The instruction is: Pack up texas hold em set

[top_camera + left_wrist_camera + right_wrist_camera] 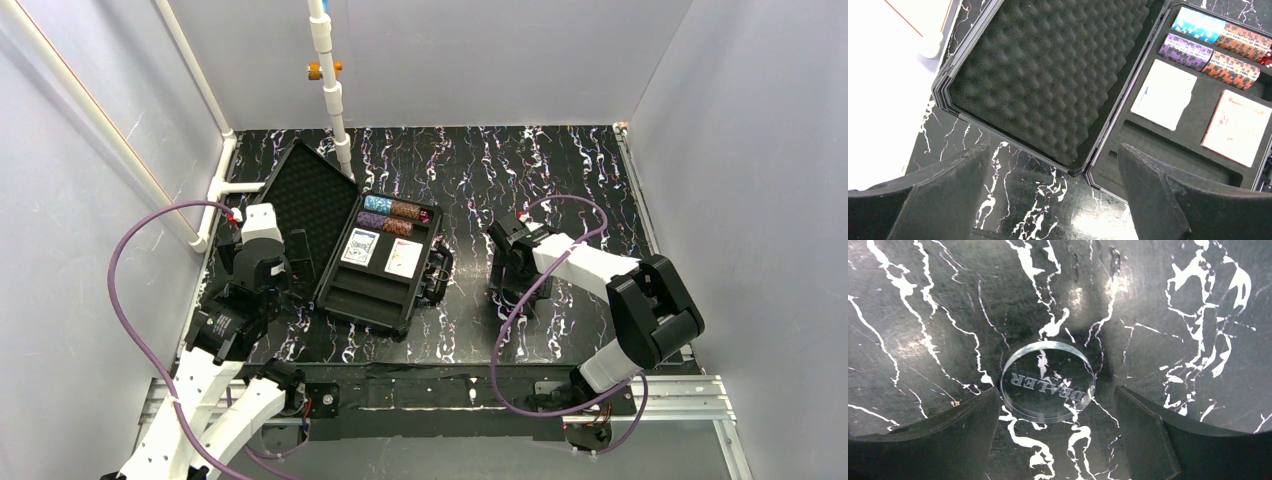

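Note:
The black case (372, 310) lies open at the left-centre of the table, its foam-lined lid (312, 205) laid back to the left. The moulded tray holds a teal chip stack (377, 203), a purple stack (372, 219), brown stacks (405, 210) and two card decks (360, 247) (403, 257). My left gripper (285, 275) is open and empty over the table by the case's near hinge corner (1083, 172). My right gripper (510, 270) is open, right of the case. A clear round "DEALER" disc (1047, 381) lies flat on the table just ahead of its fingertips (983, 410), not gripped.
The case's handle and latches (440, 270) stick out on its right side. A white pipe (330, 90) hangs down at the back over the lid's far corner. White pipes (215, 190) run along the left wall. Grey walls close in three sides.

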You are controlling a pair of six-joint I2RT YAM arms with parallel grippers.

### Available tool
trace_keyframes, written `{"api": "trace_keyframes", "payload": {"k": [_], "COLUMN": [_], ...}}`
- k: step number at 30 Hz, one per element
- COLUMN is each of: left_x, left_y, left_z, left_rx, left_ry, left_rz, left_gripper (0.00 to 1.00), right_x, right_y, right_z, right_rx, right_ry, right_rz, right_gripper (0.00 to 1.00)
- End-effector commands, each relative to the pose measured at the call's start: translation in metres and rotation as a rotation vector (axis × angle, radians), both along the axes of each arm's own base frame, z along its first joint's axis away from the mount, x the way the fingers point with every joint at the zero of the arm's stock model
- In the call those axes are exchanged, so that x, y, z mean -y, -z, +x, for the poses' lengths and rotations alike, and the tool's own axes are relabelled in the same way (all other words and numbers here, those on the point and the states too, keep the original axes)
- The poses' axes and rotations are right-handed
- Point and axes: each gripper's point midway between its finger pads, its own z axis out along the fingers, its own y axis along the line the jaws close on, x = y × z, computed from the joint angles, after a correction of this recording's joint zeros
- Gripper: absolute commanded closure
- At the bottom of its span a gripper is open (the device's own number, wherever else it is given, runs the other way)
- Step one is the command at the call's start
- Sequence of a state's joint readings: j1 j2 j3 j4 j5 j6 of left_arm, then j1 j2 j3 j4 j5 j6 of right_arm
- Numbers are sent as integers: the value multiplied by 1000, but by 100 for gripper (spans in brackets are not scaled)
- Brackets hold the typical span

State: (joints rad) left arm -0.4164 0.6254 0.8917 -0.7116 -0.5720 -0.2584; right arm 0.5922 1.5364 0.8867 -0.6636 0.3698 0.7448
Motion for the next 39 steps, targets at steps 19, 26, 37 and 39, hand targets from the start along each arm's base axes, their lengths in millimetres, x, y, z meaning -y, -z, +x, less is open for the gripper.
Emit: {"api": "trace_keyframes", "payload": {"k": [19,26,37,39], "left_x": [-1,-1,-1,-1], "left_y": [2,2,3,3], "left_z": [2,1,2,2], "left_rx": [-10,-10,-14,-15], "left_ry": [-5,-7,-8,-7], "left_rz": [13,17,18,18], "left_gripper": [2,2,2,2], "right_x": [-4,-14,-36,-44], "right_y": [16,-12,-54,-63], "right_z": [-8,13,45,52], "right_rx": [-49,19,121,143], "right_ry": [-33,-57,-90,-104], "right_rz": [51,73,136,165], "right_gripper": [49,62,64,65]}}
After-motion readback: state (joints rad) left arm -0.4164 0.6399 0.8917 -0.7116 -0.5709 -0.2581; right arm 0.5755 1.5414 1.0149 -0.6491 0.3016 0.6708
